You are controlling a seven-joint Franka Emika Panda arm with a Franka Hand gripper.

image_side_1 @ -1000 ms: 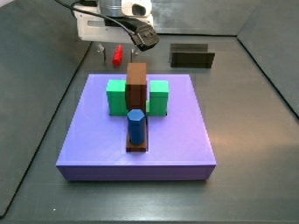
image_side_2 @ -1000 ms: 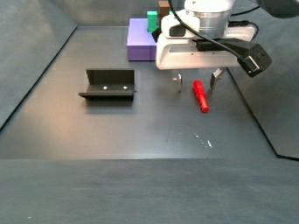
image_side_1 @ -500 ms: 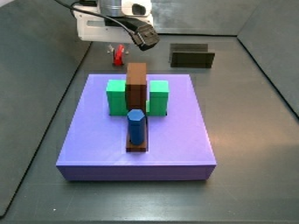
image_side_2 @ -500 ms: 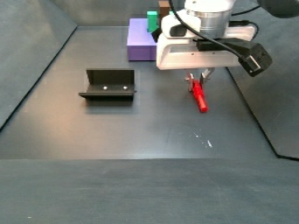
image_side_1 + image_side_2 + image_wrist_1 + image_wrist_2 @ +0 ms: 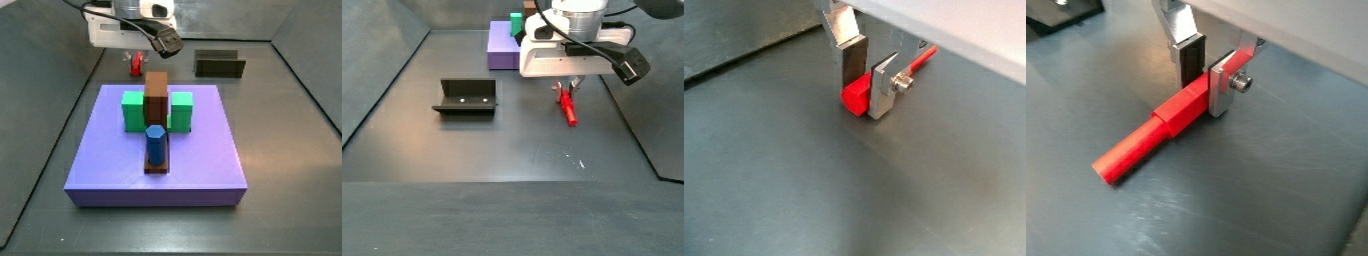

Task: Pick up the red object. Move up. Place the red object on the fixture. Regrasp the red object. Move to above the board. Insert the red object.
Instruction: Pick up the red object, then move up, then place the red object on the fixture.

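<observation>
The red object (image 5: 569, 108) is a slim red peg lying flat on the dark floor, seen in both side views, with its far end (image 5: 135, 66) showing beside the board. My gripper (image 5: 567, 88) is down at one end of it. In both wrist views the silver fingers (image 5: 1221, 85) stand on either side of the peg's thicker end (image 5: 854, 97) and press on it. The rest of the peg (image 5: 1140, 148) runs out along the floor. The fixture (image 5: 465, 97) stands apart on the floor, and it also shows in a side view (image 5: 219, 64). The purple board (image 5: 158, 150) lies flat.
The board carries two green blocks (image 5: 134, 110), a brown bar (image 5: 156, 92) and a blue hexagonal peg (image 5: 156, 145). Grey walls ring the floor. The board's corner (image 5: 501, 47) lies just behind the gripper.
One second ago the fingers were open, straddling the peg. They have since closed onto its end. The peg still lies on the floor.
</observation>
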